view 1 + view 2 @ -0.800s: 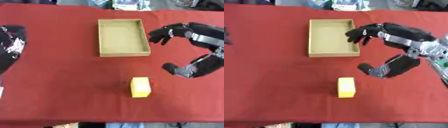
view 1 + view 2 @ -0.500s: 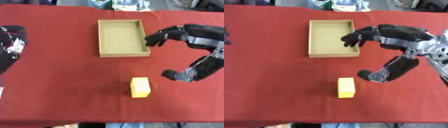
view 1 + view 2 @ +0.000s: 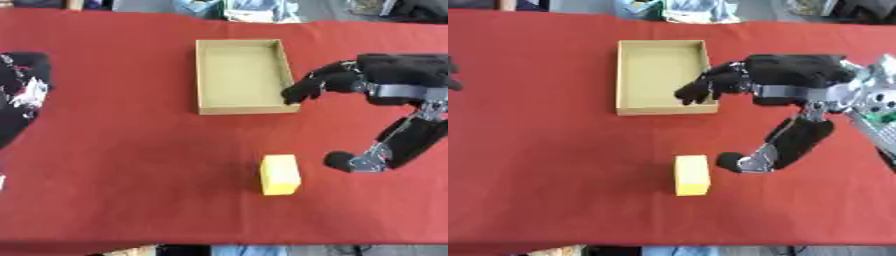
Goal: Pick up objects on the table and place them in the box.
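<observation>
Red-clothed surface (image 3: 105, 150): right hand (image 3: 798, 87) spread open and empty, yellow block (image 3: 692, 174) at its 7 o'clock, cardboard box (image 3: 242, 76) at 9.

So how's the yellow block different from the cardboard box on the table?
The yellow block is bright yellow and solid, while the cardboard box is tan, open-topped and has nothing in it. The block is clearly smaller than the box. The block lies nearer the robot, with the right robot hand spread beside it; the box lies farther back. Both are rectangular and rest on the red table.
</observation>
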